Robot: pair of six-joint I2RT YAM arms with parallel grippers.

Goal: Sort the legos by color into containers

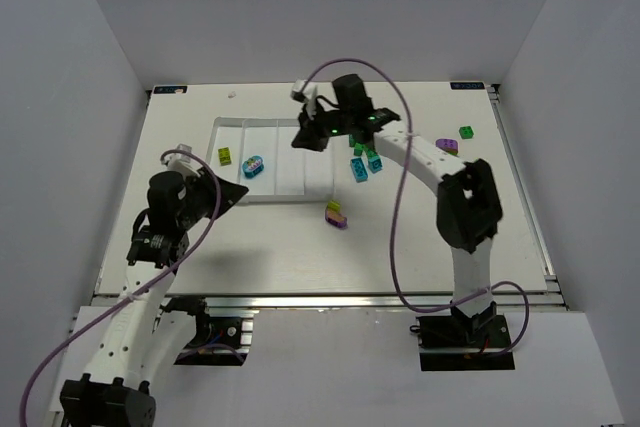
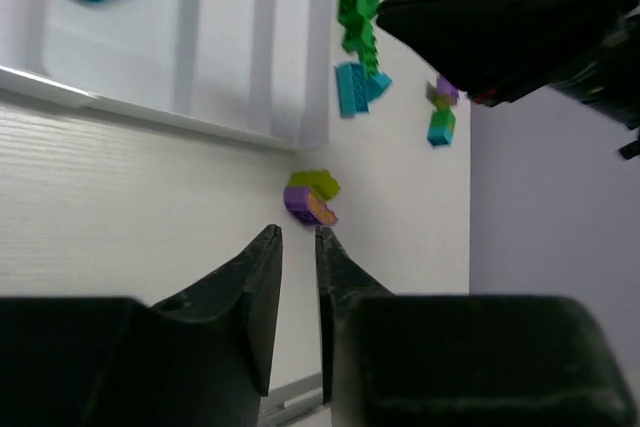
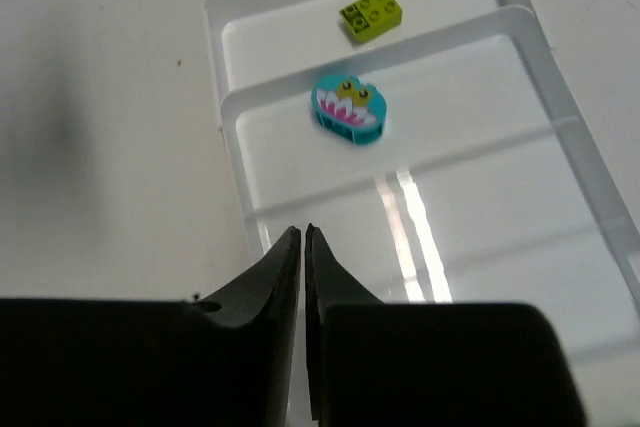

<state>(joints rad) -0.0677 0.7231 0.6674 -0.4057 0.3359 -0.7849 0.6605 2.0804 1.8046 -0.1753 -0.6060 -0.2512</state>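
Observation:
The white tray (image 1: 283, 169) lies left of centre. A yellow-green brick (image 1: 226, 156) lies in its leftmost compartment and a teal rounded piece (image 1: 253, 166) in the second one; both show in the right wrist view, brick (image 3: 371, 14) and teal piece (image 3: 348, 112). My right gripper (image 1: 304, 138) hovers over the tray's right part, shut and empty (image 3: 303, 231). My left gripper (image 1: 238, 193) is at the tray's near edge, its jaws almost closed on nothing (image 2: 298, 233). A purple and yellow-green lego (image 2: 311, 197) lies well to the right of its tips.
A cluster of green and teal legos (image 1: 363, 159) lies right of the tray, under the right arm. A purple lego (image 1: 447, 145) and a green one (image 1: 466, 132) lie further right. The purple and yellow-green lego (image 1: 336, 214) sits near the tray's near right corner.

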